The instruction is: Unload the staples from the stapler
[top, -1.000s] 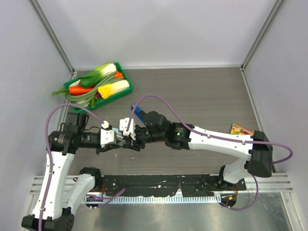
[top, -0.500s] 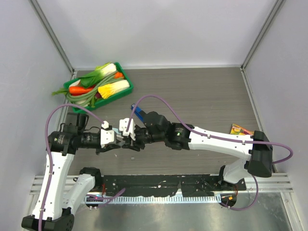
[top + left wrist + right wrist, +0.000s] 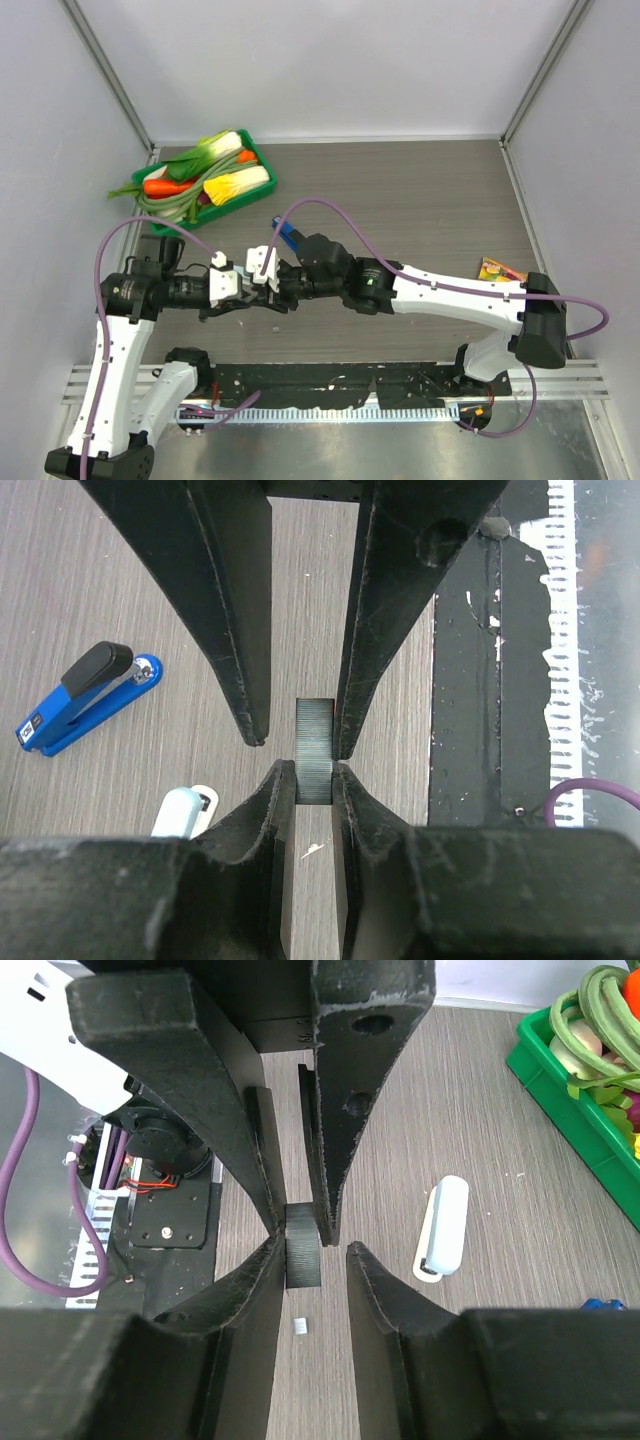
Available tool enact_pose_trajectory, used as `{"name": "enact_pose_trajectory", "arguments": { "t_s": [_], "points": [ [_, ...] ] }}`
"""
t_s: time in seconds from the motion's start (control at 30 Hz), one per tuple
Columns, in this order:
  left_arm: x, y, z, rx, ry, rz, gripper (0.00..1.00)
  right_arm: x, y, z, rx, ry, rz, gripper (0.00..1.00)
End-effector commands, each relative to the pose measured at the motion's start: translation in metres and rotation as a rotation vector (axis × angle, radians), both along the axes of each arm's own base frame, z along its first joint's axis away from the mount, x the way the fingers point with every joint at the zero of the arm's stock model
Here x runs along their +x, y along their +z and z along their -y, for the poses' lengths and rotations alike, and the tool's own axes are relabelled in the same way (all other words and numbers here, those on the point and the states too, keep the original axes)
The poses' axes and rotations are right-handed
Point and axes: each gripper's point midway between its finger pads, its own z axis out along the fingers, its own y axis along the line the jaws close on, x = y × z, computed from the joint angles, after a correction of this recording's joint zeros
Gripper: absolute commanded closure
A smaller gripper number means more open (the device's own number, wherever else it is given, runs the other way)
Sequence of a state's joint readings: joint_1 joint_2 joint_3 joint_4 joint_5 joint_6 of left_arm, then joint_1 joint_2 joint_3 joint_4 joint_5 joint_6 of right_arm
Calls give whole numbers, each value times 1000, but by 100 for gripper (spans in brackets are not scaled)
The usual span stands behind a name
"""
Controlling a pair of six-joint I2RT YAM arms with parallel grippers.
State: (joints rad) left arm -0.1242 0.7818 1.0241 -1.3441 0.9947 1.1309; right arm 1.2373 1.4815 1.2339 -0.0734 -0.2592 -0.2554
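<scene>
The small pale blue and white stapler [image 3: 445, 1225] lies flat on the table, apart from both grippers; its end shows in the left wrist view [image 3: 180, 815]. My left gripper [image 3: 312, 770] is shut on a dark ribbed strip of staples [image 3: 315, 748] and holds it above the table. My right gripper [image 3: 313, 1250] faces it tip to tip, jaws open around the same strip [image 3: 303, 1258]; one finger touches it and a gap shows at the other. In the top view the two grippers [image 3: 243, 290] [image 3: 268, 290] meet at the front left. A tiny staple piece [image 3: 301, 1326] lies below.
A larger blue and black stapler [image 3: 85, 695] [image 3: 285, 233] lies behind the grippers. A green tray of vegetables [image 3: 205, 180] stands at the back left. A colourful packet [image 3: 500, 269] lies at the right. The black base plate [image 3: 480, 680] runs along the near edge.
My right gripper has edged slightly left toward the left gripper. The left arm and the stapler have not visibly moved.
</scene>
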Motion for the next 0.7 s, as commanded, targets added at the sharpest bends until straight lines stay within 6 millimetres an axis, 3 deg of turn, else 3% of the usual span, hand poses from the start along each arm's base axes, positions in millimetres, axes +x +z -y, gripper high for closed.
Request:
{"name": "enact_pose_trajectory", "arguments": {
  "t_s": [0.0, 0.3, 0.67],
  "points": [
    [-15, -4, 0, -7, 0, -75, 94, -1, 39, 1, 112, -17, 34, 65],
    [-13, -1, 1, -12, 8, -65, 94, -4, 30, 1, 78, 1, 13, 71],
    [-7, 6, 3, -31, 30, -59, 92, -5, 24, 3, 37, 2, -2, 93]
  ]
}}
